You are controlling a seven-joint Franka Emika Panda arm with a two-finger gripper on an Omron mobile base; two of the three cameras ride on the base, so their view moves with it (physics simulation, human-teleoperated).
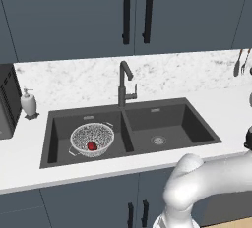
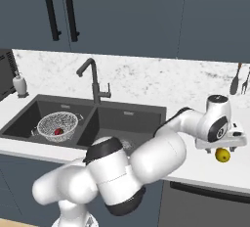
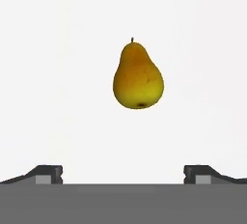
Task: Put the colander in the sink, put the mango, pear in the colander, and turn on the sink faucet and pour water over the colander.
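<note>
- The colander (image 1: 92,139) sits in the left basin of the sink (image 1: 197,128), with the mango (image 1: 91,146) inside it, so those steps look done.
- The pear (image 3: 138,77) lies on the white worktop (image 2: 195,172) to the right of the sink, well apart from the colander.
- The hand (image 2: 222,143) hangs just above the pear, fingers spread wide and holding nothing.
- Step in hand: picking up the pear.
- Next move, as I judge it: lower until the 2 fingers straddle the pear, then close.
- The sink faucet (image 1: 125,82) is untouched; no water runs.
</note>
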